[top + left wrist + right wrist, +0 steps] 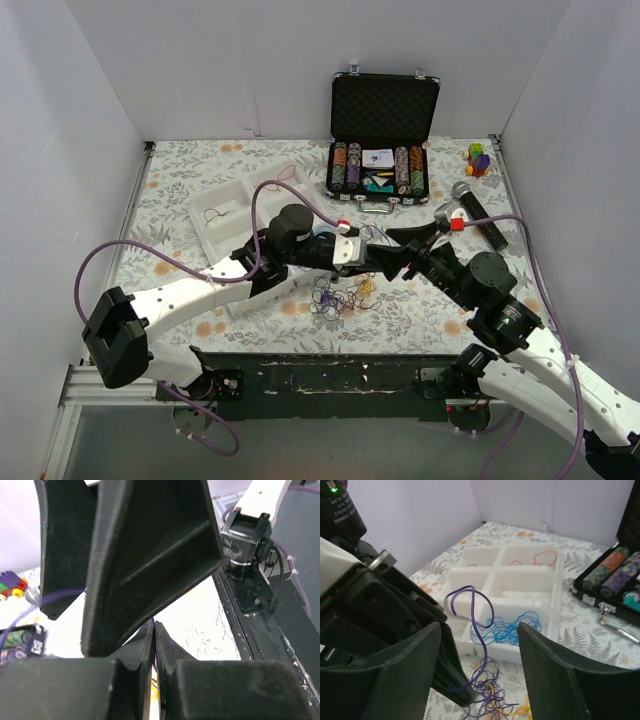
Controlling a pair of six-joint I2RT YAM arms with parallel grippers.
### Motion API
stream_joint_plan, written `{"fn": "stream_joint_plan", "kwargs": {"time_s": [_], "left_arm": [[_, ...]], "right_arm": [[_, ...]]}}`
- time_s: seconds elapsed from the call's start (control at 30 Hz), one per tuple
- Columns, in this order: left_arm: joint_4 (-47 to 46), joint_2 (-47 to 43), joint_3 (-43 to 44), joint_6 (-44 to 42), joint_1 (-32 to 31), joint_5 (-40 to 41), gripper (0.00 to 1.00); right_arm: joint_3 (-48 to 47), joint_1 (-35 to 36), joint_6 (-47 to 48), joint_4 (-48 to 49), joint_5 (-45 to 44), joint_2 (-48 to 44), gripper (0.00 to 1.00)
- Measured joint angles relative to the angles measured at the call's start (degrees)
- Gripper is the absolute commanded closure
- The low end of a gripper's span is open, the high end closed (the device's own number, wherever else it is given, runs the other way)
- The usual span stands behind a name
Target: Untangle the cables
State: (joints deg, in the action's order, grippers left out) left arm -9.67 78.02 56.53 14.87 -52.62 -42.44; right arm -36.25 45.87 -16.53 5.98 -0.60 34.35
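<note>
Cables: light, limp, snag-prone tangle on tabletop nr tray. L fingers near-shut, seemingly pinching purple strand. R fingers wide open, empty. Best hold: free strand, away from knot.

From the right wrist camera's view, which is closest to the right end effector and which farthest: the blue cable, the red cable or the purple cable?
1. Purple cable: nearest, rising straight up between the right end effector's open fingers.
2. Blue cable: just behind, bunched in the near compartment of the tray.
3. Red cable: farthest, a loop in the far right compartment.
</note>
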Motion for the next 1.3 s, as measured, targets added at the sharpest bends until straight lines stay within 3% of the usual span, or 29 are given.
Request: {"fn": "stream_joint_plan", "kwargs": {"time_s": [0.63,0.8,0.93,1.3], "left_arm": [[23.3,-1.0,21.4,-3.4,0.2,0.6,1.0],[14.9,-1.0,30.3,-7.2,0.3,3.8,1.0],[10.4,-3.0,31.7,-9.1,0.3,5.4,1.0],[10.2,-2.3,33.2,-10.0,0.3,6.1,1.0]], "right_arm": [[2.7,-1.6,0.0,8.5,-5.2,-4.5,0.18],[8.4,0.0,0.0,-0.1,2.0,-3.8,0.17],[10.6,0.2,-0.4,-6.3,5.2,-2.9,0.16],[10.6,0.3,-1.0,-4.1,7.8,-2.8,0.14]]}}
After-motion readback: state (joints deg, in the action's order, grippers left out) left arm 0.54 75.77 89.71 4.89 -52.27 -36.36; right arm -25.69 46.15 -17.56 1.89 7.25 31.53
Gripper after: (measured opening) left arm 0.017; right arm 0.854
